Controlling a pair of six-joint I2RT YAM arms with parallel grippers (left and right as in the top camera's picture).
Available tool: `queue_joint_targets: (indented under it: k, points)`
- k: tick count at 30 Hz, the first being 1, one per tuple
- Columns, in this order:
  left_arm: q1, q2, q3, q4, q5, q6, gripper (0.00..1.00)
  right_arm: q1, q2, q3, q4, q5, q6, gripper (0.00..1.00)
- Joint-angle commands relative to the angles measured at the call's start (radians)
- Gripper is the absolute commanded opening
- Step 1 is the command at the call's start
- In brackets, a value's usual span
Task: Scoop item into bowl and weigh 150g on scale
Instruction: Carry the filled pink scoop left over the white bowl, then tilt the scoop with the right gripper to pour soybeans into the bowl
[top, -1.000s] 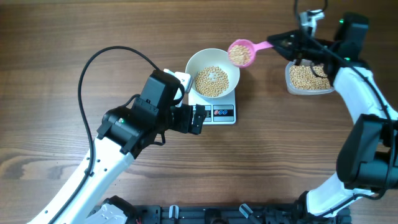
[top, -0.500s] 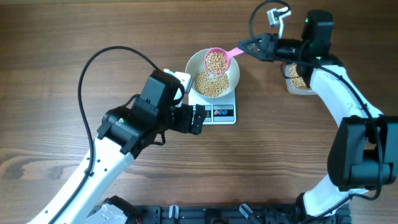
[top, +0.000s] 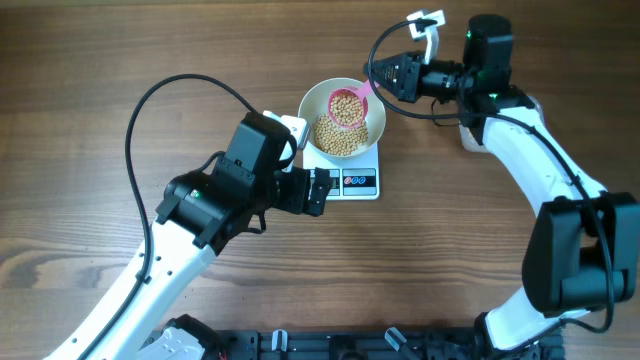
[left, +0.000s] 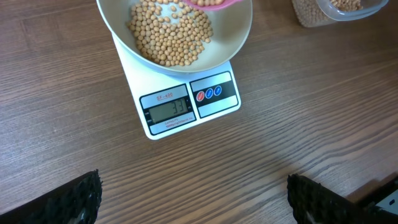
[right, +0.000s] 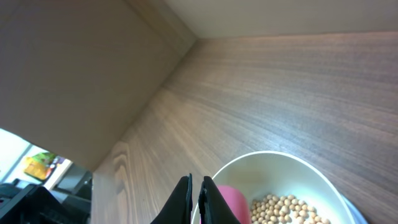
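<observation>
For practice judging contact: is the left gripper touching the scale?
Apart. The left wrist view shows bare table between the open left gripper and the scale.

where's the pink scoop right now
In the overhead view, the pink scoop is over the white bowl on the scale, held by the right gripper.

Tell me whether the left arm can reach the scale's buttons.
Probably yes: the open left gripper hovers just in front of the scale, nothing between them, and the bowl leaves the buttons uncovered.
</observation>
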Motion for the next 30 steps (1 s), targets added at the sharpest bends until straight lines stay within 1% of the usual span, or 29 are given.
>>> queue_joint_targets:
  k: [1, 6, 10, 17, 24, 29, 30]
  points:
    - [-0.005, -0.001, -0.004, 0.0, -0.01, 0.021, 1.0, 0.015, -0.033, 0.001, 0.007, 0.024, -0.053, 0.05]
    - [-0.005, -0.001, -0.004, 0.0, -0.01, 0.021, 1.0, 0.061, -0.033, 0.001, 0.005, 0.099, -0.134, 0.05]
    - [-0.005, -0.001, -0.004, 0.0, -0.01, 0.021, 1.0, 0.09, -0.033, 0.001, 0.006, 0.174, -0.168, 0.04]
    - [-0.005, -0.001, -0.004, 0.0, -0.01, 0.021, 1.0, 0.113, -0.033, 0.001, 0.002, 0.207, -0.236, 0.05]
    - [-0.005, -0.001, -0.004, 0.0, -0.01, 0.021, 1.0, 0.148, -0.033, 0.001, -0.051, 0.31, -0.342, 0.04]
    - [-0.005, -0.001, -0.004, 0.0, -0.01, 0.021, 1.0, 0.176, -0.032, 0.001, -0.071, 0.329, -0.373, 0.04]
    - [-0.005, -0.001, -0.004, 0.0, -0.01, 0.021, 1.0, 0.185, -0.032, 0.001, -0.072, 0.36, -0.376, 0.04]
